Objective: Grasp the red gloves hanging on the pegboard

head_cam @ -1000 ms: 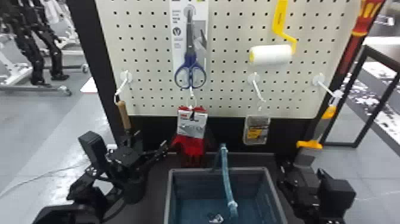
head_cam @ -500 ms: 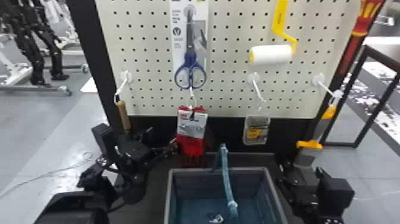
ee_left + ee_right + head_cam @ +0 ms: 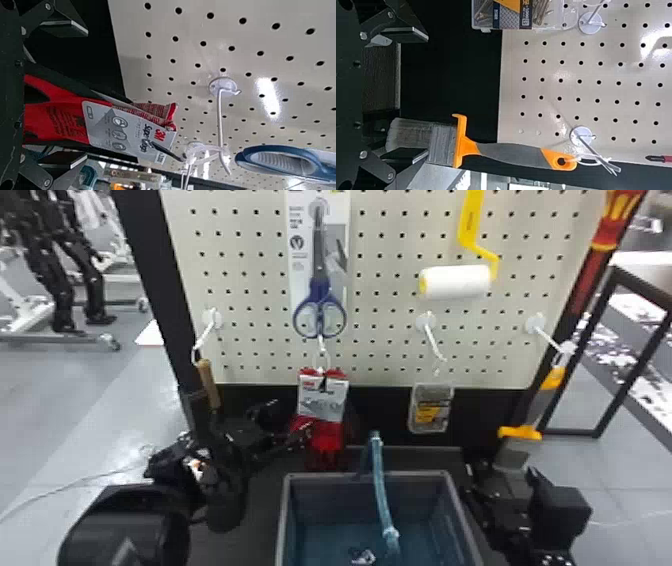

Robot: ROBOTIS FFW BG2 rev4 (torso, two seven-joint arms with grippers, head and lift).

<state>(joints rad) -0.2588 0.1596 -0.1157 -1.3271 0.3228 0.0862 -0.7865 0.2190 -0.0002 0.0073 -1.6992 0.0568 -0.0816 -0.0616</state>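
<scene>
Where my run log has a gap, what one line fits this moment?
phase: pre-grasp | left gripper: open, fingers either side of red gloves | gloves: hanging on pegboard | right gripper: open, parked low right

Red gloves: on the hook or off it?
On the hook. The red gloves hang from it by their card, below the scissors; the left gripper has its jaws open either side.

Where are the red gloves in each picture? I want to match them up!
Head view: the red gloves hang low in the middle, under the blue scissors.
Left wrist view: the red gloves lie sideways by the left edge, between the jaws.
Right wrist view: this one looks at the orange-handled brush instead.
Shared landmark: the white pegboard with its rows of holes.
</scene>
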